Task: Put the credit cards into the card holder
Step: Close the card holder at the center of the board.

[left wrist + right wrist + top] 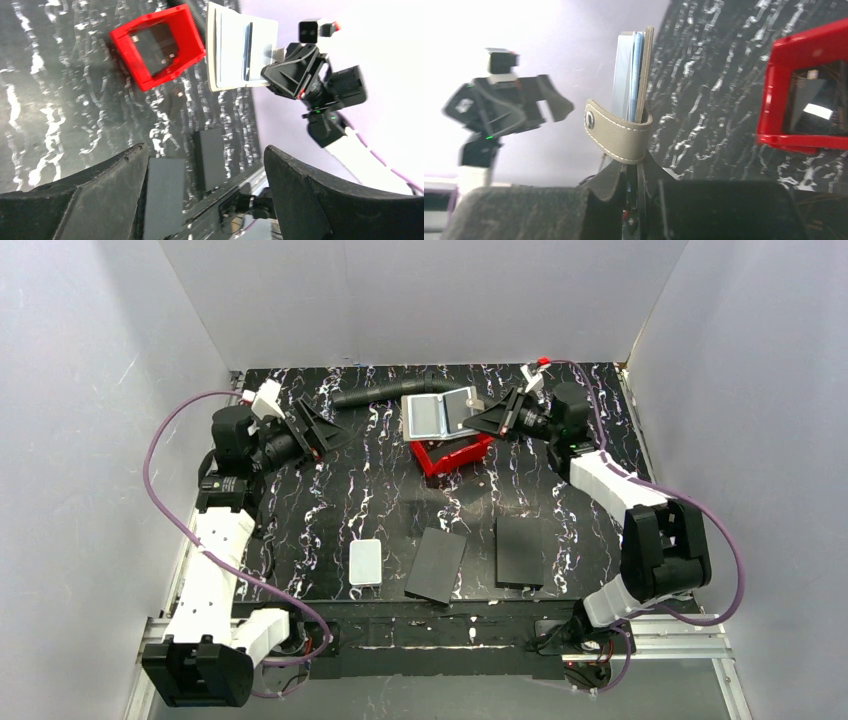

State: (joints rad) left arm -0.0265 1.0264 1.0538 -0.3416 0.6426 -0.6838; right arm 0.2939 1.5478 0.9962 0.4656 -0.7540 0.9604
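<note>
My right gripper (492,418) is shut on the near edge of the card holder (440,412), which hangs above the back of the table with its silvery broad face up. In the right wrist view the card holder (635,75) is edge-on, grey-brown covers around thin pale-blue layers, with its clasp tab (616,132) looped just above my right gripper (639,172). I cannot tell whether those layers are the credit cards; no loose cards show. My left gripper (322,430) stands open and empty to the left, apart from the holder. In its view the card holder (240,52) lies beyond the left gripper (205,148).
A red tray (452,454) sits just below the held holder, seen also as the red tray (157,47) with something dark inside. Two black panels (437,565) (520,550) and a white box (366,562) lie near the front edge. A black hose (385,395) runs along the back.
</note>
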